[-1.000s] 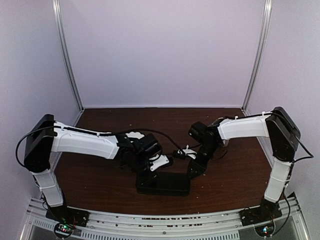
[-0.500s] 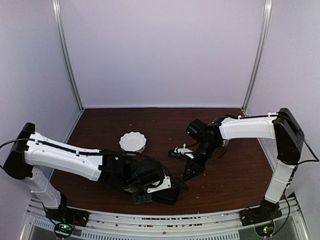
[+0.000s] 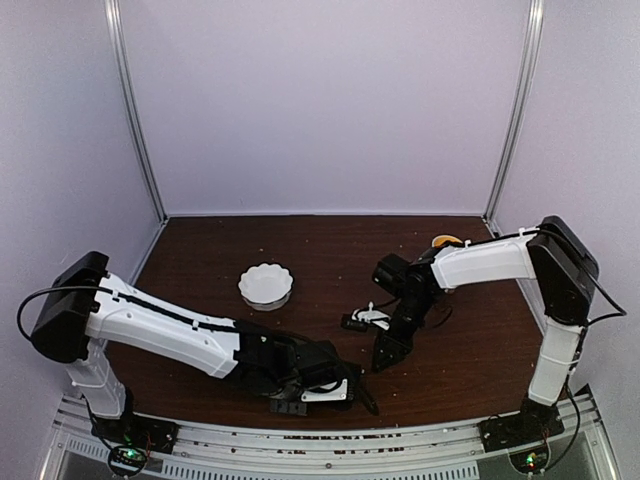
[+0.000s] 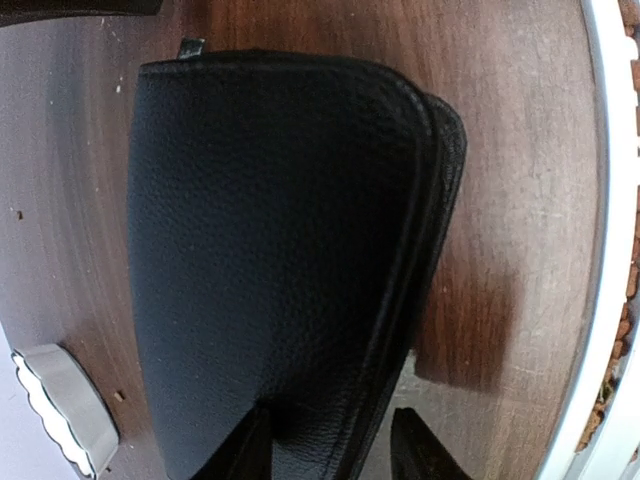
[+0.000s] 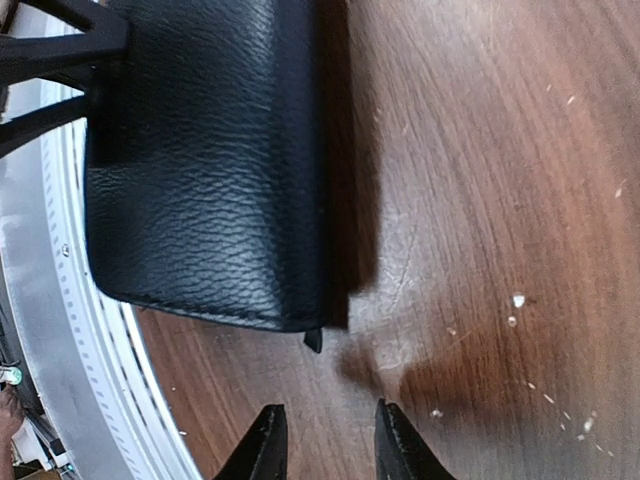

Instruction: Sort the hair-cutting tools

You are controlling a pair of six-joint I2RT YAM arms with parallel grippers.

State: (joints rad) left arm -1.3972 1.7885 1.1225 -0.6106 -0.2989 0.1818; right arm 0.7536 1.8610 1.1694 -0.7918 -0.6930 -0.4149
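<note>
Hair-cutting tools: none visible in any view; presumably inside the black case (image 4: 270, 250), so their pointing and long axis cannot be read. Left end effector (image 4: 332, 452) pinches the case's seamed edge at lower centre of the top view, probably to reposition it on the desk (image 5: 480, 200). The case's long axis runs bottom-to-top in the left wrist frame. Right end effector (image 5: 326, 440) hangs empty, fingers slightly parted, just beside the case's corner.

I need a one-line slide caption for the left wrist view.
Left gripper pinches one edge of the flat black grained case over the brown wooden table, white scalloped bowl nearby.
</note>
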